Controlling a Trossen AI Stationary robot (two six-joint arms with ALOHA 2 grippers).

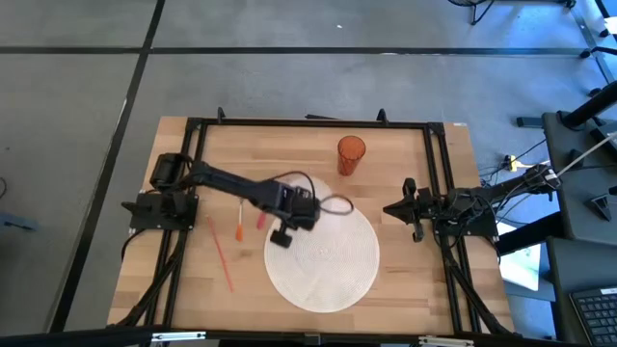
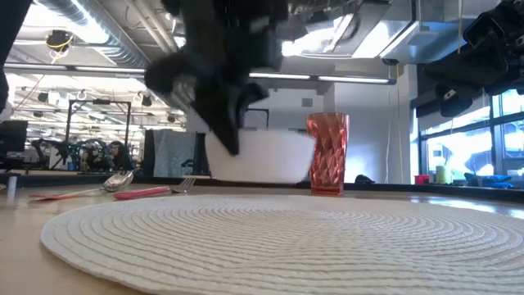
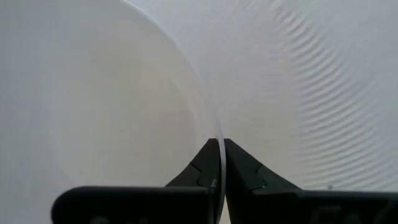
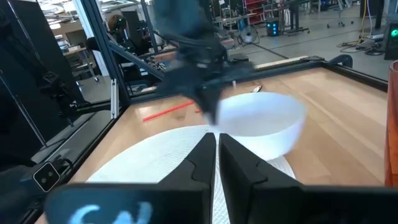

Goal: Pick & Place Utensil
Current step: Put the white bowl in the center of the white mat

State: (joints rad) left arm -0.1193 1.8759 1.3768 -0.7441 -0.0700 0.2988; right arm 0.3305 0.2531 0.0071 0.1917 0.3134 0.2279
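A white bowl (image 2: 262,156) hangs over the round white woven placemat (image 1: 333,275); the right wrist view shows the bowl (image 4: 264,121) too. My left gripper (image 1: 285,231) is over the mat's left part, shut on the bowl's rim. My right gripper (image 1: 390,209) waits shut at the table's right side, touching nothing. Left of the mat, a spoon (image 2: 86,190), a pink-handled fork (image 2: 151,192) and a thin red stick (image 1: 222,255) lie flat on the wood. My left gripper pinches the bowl's rim (image 3: 219,146), one finger (image 3: 196,171) inside the bowl and the other outside. The fingers come from above, pointing down onto the rim (image 2: 223,131). The bowl stays about upright below them and looks lifted slightly clear of the mat.
An orange ribbed cup (image 1: 351,155) stands upright near the table's far edge, beyond the mat. A black frame (image 1: 308,122) runs around the table. Bare wood lies right of the mat (image 1: 405,265) and near the left edge.
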